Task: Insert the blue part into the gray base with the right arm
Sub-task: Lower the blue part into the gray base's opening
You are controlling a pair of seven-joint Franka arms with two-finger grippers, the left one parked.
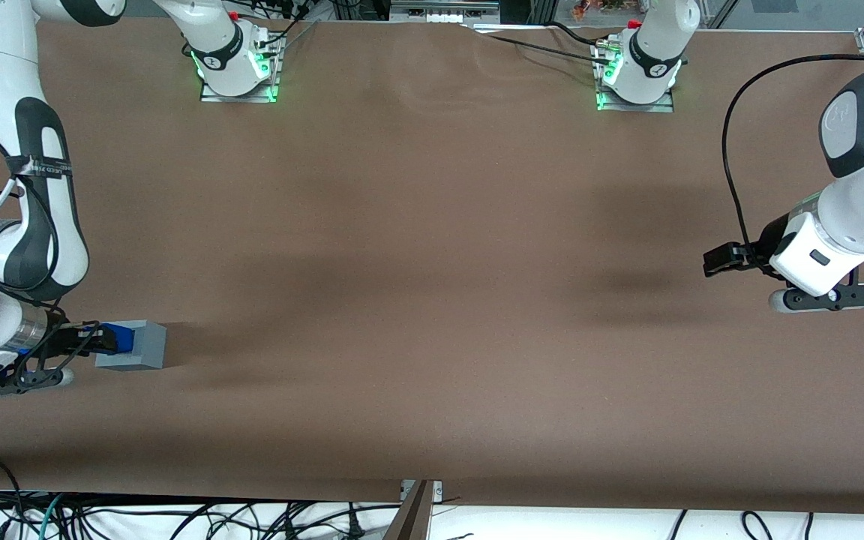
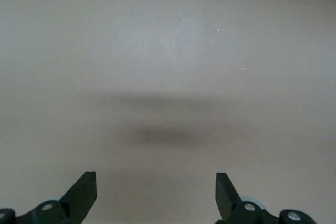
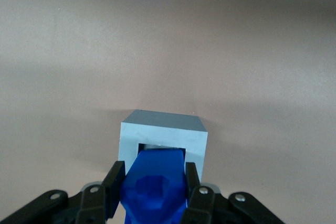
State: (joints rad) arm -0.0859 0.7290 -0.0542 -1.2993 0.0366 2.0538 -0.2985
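A: What does the front view establish?

B: The right arm (image 1: 4,247) reaches down at the working arm's end of the brown counter (image 1: 432,300). Its hand (image 1: 98,339) is above the gray base (image 1: 134,346), which rests on the counter at about eight o'clock from the counter's centre. The blue part (image 1: 118,337) shows as a blue patch against the base's face at nine o'clock, between the black fingers (image 1: 79,341).

A: And what does the right wrist view add?

B: It shows the recess. The gray base (image 3: 164,139) turns a framed square opening toward the hand (image 3: 155,182), and the blue part (image 3: 156,187) is clamped between the two fingers (image 3: 114,178), its leading end entering that opening. The front view does not show the recess.

A: Which way does the part point?

B: Its long axis runs along the fingers, straight into the base; in the front view that is toward three o'clock, straight down at the counter.

A: Any legible writing?

B: A dark band on the arm carries small white lettering, too small to read.
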